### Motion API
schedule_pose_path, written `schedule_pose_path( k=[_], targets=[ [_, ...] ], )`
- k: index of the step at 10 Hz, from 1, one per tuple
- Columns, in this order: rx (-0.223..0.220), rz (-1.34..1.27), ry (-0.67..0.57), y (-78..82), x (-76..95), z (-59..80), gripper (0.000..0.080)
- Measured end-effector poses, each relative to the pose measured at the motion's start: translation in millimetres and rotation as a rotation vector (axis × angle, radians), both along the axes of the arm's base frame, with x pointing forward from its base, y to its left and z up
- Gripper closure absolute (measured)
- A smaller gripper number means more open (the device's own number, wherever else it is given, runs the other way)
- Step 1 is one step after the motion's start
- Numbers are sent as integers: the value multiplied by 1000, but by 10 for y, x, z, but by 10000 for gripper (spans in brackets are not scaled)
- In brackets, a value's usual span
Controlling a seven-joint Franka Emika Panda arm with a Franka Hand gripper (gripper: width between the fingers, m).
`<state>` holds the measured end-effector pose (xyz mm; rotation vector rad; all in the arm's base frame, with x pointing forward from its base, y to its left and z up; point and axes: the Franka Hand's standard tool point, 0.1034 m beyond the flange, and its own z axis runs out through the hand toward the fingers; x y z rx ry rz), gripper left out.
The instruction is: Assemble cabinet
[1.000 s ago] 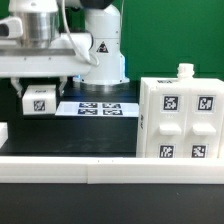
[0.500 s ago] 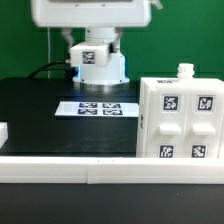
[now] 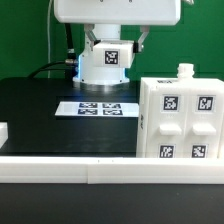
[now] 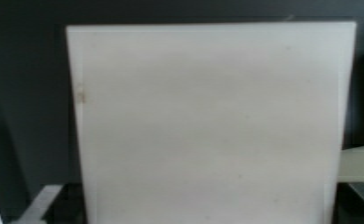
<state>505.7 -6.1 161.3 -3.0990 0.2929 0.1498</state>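
Shifted panel (image 4: 205, 110): flat, smooth, white.

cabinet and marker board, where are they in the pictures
cabinet (image 3: 184, 124): exterior view, front face between its tags
marker board (image 3: 96, 108): exterior view, middle of the flat strip

Black table (image 3: 40, 110). Carries the marker board (image 3: 97, 108) flat at mid-surface, the cabinet (image 3: 178, 120) upright on the exterior view's right, a white rail (image 3: 60, 165) along the near edge, and a small white piece (image 3: 3, 132) at the exterior view's left edge.
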Motion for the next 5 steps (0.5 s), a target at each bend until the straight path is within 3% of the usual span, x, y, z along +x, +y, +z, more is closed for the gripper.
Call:
schedule_pose_path(
  k=[2,5],
  targets=[
    [0,0,1,23,17,12,236],
    [-2,-36,-31,432,402,225,236]
  ],
)
